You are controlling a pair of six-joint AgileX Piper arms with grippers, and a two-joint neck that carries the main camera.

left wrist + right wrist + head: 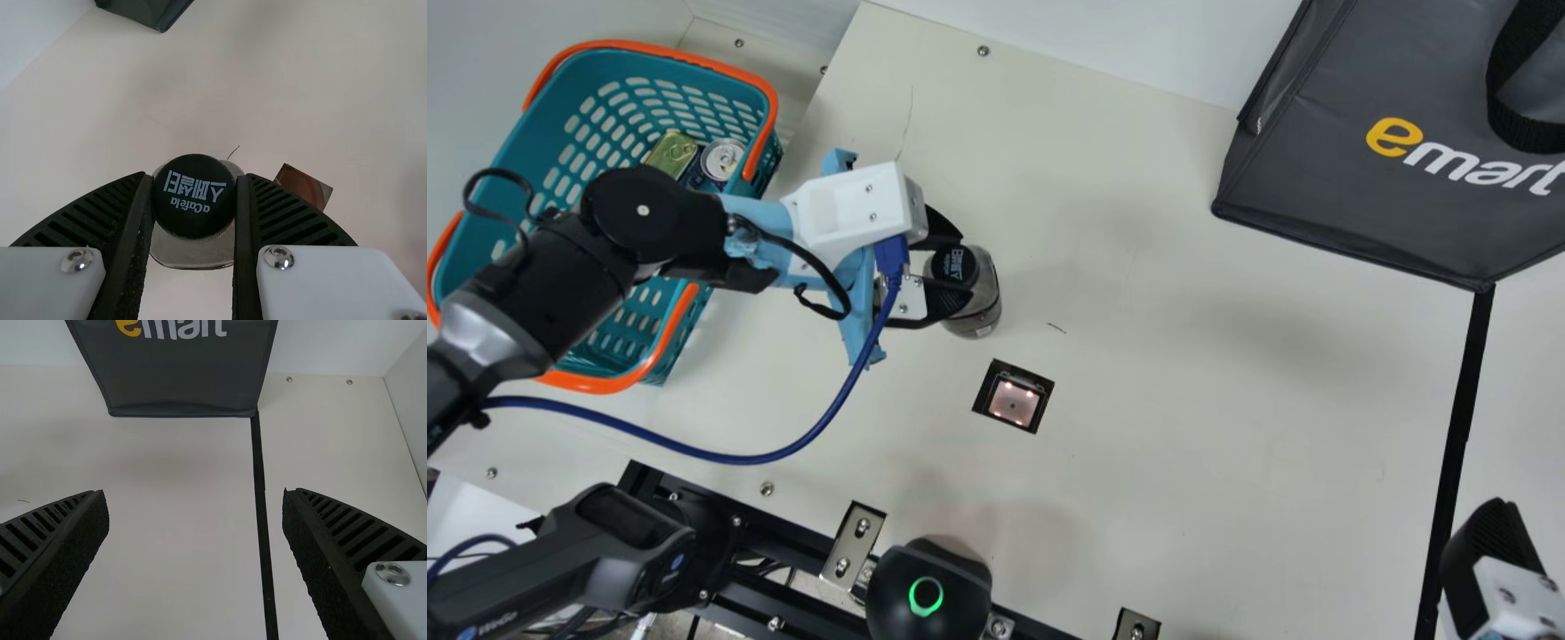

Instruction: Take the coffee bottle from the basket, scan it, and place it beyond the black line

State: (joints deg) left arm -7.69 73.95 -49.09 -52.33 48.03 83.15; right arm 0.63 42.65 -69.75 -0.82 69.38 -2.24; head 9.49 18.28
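Black metal rail (783, 600) is seen along the near table edge, with a dome unit (929, 591) mounted at it, green ring lit. Right gripper (1494, 556) is seen at the near right corner, by the black line (1461, 409); its ribbed fingers (50, 550) are spread wide, nothing held. Square scanner window (1014, 402) is set into the cream table (1209, 444), lit. Just past it, coffee bottle (983, 298) is held by its black cap (193, 200) in the left gripper (964, 268), cap pinched between both fingers. Bottle is on the basket side of the line, near the scanner window, not over it. Base contact with the table can't be told. Blue cable (765, 458) is looped from that wrist. Farther left, teal basket (511, 178) with orange handles; two cans are held inside. At far right, dark grey shopping bag (1316, 160) is placed at the line's far end.
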